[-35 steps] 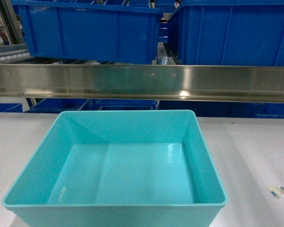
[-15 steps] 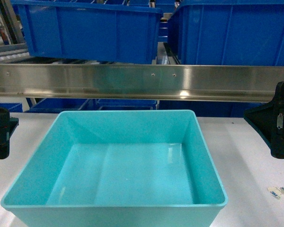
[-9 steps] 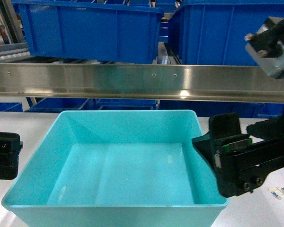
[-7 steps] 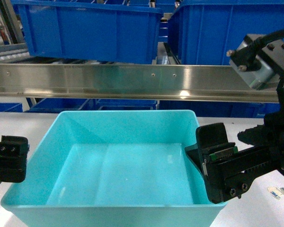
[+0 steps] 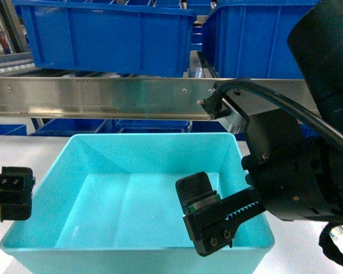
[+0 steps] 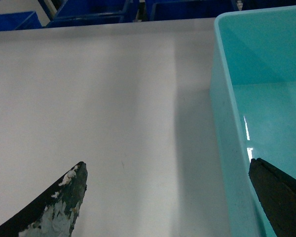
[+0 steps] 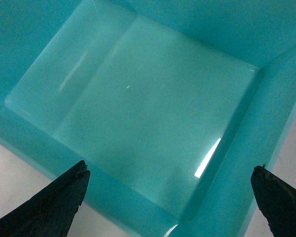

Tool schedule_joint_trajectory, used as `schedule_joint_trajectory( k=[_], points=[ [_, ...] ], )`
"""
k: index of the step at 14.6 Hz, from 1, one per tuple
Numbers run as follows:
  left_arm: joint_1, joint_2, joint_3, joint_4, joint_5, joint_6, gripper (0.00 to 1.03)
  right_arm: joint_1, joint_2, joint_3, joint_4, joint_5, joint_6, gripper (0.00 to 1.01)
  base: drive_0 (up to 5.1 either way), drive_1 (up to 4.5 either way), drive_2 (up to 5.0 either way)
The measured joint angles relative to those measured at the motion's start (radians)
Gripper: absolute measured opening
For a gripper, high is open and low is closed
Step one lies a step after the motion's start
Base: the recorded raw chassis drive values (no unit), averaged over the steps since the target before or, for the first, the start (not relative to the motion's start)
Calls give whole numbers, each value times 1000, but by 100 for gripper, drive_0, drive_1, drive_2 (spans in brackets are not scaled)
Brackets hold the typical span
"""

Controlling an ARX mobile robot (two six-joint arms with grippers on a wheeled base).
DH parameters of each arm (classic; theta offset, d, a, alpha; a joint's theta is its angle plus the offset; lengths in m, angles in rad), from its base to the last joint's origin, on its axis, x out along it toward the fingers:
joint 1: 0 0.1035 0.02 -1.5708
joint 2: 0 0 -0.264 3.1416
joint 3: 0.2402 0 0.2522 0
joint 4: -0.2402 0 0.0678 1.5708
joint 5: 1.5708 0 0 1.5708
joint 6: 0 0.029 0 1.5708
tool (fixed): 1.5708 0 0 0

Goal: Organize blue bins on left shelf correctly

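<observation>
looking at the last couple of seconds, the big change is that the right arm has come further into the head view, which had only the aqua bin (image 5: 138,197) and the rack in it at first. the right gripper (image 5: 208,220) has swung in from the right edge and now hangs over the bin's interior, near its front right corner, with the bulky arm body filling the right side of the view. the left gripper (image 5: 11,193) has crept in from the left edge and sits just outside the bin's left wall.

the bin itself hasn't budged. it sits upright and empty on the white surface (image 6: 89,98), in front of the left shelf (image 5: 103,97), below the steel rail. the darker blue bins (image 5: 108,37) are on the tier above that rail.

jaws: on the left wrist view the 2 tips are spread wide, 1 over the surface and 1 over the bin's inside, so they straddle the left wall (image 6: 227,128) without touching it as far as i can see. on the right wrist view the 2 tips are also spread wide, with the bin floor (image 7: 138,108) below them, holding nothing.

my read: this is the approach for a 2-handed pickup, 1 gripper per side wall. nothing is gripped yet, so the lift onto the shelf hasn't started. the right one looks too far inward and probably needs to settle over the right wall first.
</observation>
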State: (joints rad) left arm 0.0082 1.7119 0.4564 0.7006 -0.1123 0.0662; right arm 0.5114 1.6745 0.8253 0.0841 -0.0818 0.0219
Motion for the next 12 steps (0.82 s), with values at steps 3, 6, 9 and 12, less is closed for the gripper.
schedule_joint_trajectory(
  k=[3, 6, 9, 12],
  points=[
    [-17, 2, 39, -30, 15, -7, 98, -37, 120, 93, 31, 17, -11, 98, 0, 0, 0],
    [-40, 2, 51, -23, 18, -6, 98, -136, 149, 109, 76, 30, -16, 98, 0, 0, 0],
    [-42, -4, 52, -7, -10, -5, 98, -165, 167, 111, 88, 17, -15, 98, 0, 0, 0],
    [-56, 82, 54, 2, -29, -6, 98, -158, 212, 100, 121, 11, 3, 98, 0, 0, 0]
  ],
)
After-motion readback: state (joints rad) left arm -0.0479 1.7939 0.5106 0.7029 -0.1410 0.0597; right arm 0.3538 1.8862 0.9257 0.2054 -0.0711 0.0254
